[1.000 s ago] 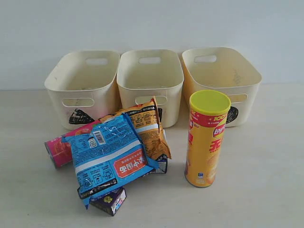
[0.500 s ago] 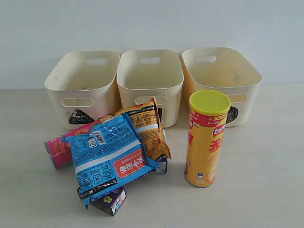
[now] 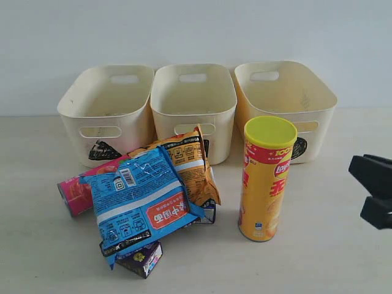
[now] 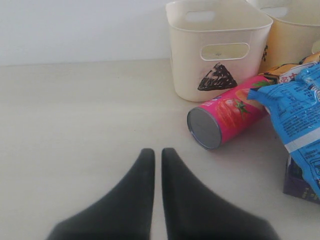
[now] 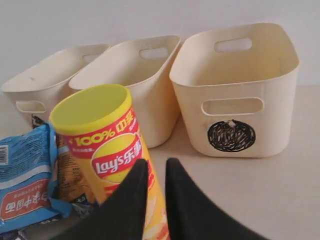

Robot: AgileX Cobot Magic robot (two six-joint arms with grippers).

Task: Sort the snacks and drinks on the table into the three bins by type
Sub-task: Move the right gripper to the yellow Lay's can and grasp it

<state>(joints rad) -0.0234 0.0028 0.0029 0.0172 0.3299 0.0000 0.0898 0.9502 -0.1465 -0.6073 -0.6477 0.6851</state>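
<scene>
The yellow chip tube [image 3: 267,184] stands upright in front of the circle bin [image 3: 324,104]. My right gripper [image 3: 358,191] hangs at the right edge, beside that tube and apart from it, fingers close together on nothing. The pink tube [image 3: 73,193] lies on its side under the blue packet [image 3: 141,202] and the orange packet [image 3: 190,165]. A dark purple carton [image 3: 141,257] pokes out in front; the blue and white carton [image 3: 208,213] is mostly hidden. My left gripper [image 4: 158,151] is shut above the table, short of the pink tube [image 4: 227,117].
The triangle bin [image 3: 70,101], square bin [image 3: 226,101] and circle bin stand side by side along the back, against a pale wall, with nothing showing inside them. Bare table [image 3: 331,257] lies to the right and front of the yellow tube.
My right gripper has come into the exterior view from the right edge. Nothing on the table has moved.
</scene>
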